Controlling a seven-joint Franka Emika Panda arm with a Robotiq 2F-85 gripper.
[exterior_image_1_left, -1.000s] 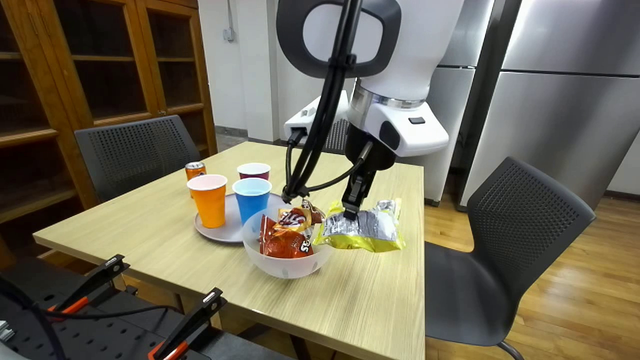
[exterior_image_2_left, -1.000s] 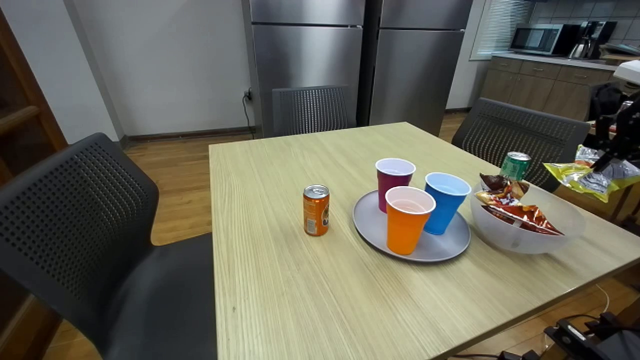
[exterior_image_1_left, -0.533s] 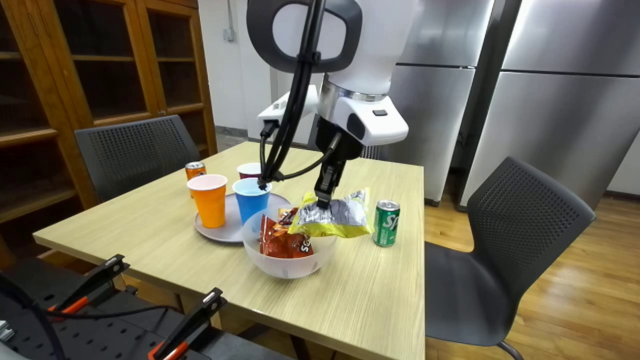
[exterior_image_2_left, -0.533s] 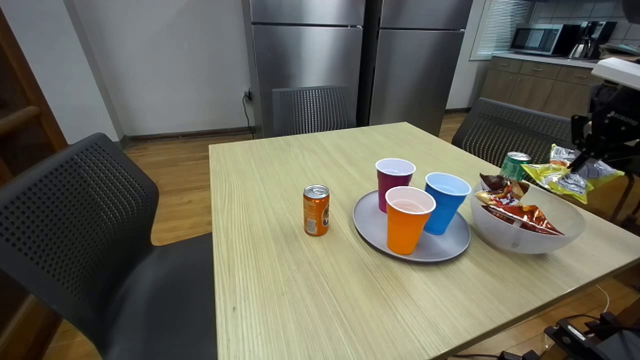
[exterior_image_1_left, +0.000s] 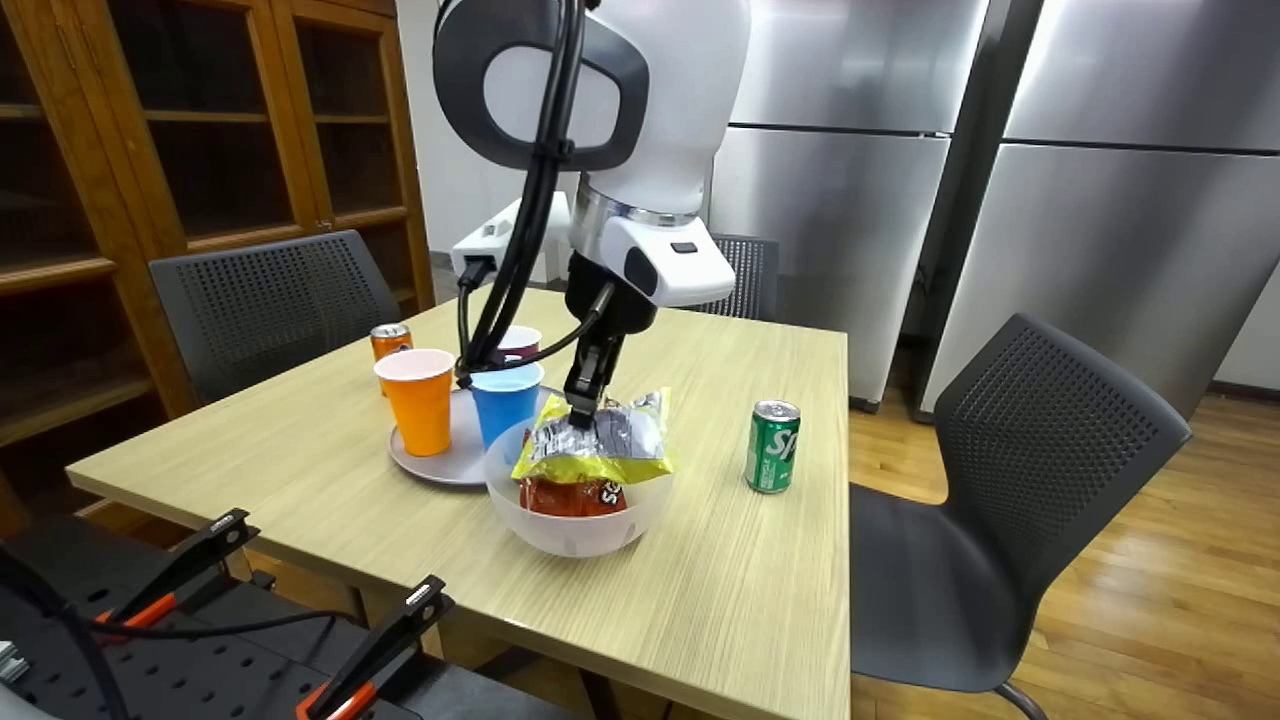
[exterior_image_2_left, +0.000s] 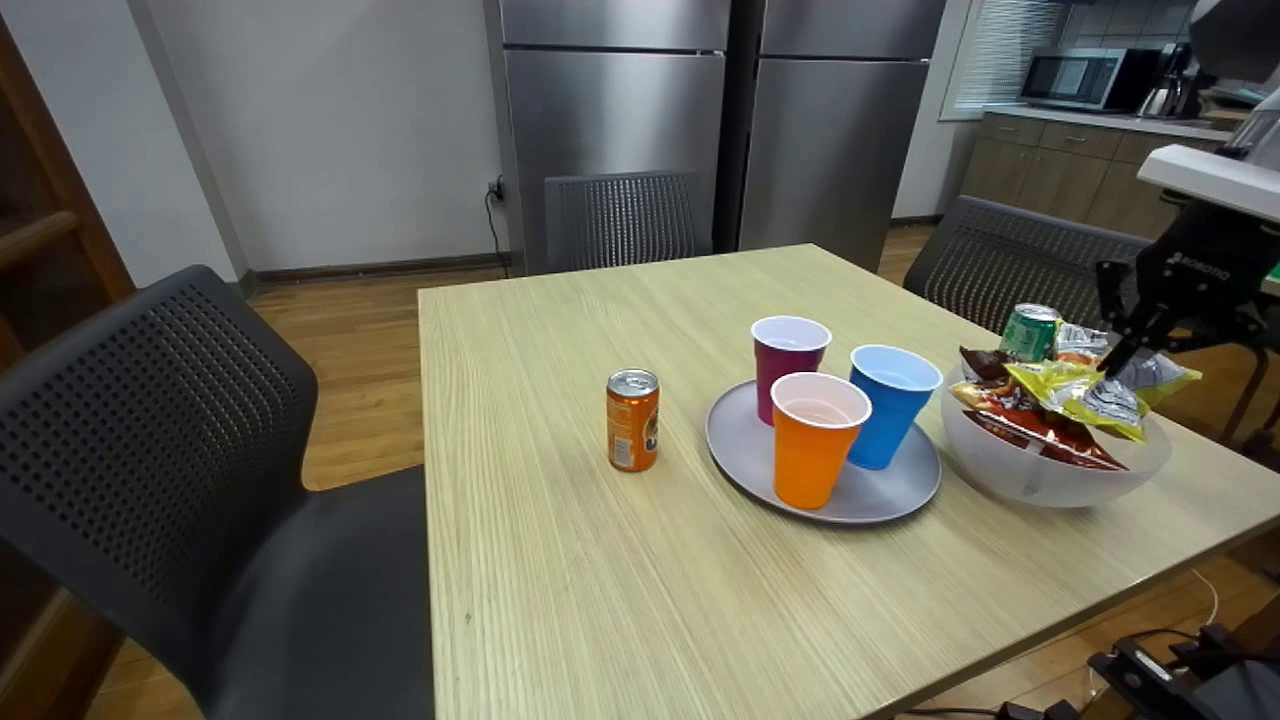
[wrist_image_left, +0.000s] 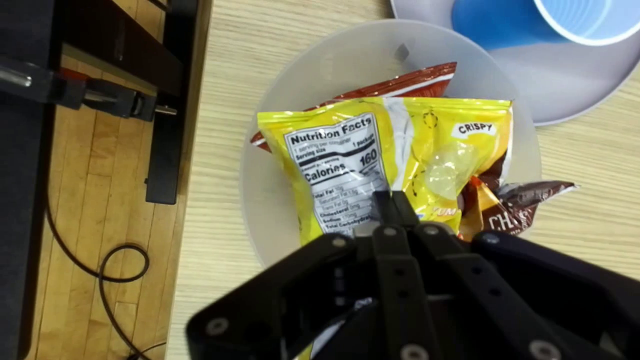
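Claw (wrist_image_left: 392, 196) clamped on yellow bag (wrist_image_left: 340, 155) near its middle, probably for balance; bowl (wrist_image_left: 315, 65) right below, walls penning red bag (wrist_image_left: 426, 89).

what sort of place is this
Probably a shared kitchen or break room: tall silver refrigerators stand behind the table, and an exterior view shows a microwave on a counter.

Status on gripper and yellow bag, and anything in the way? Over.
Gripper closed on yellow bag. Bag held over frosted bowl. Possible obstruction: red packet beneath, inside bowl; contact unclear.
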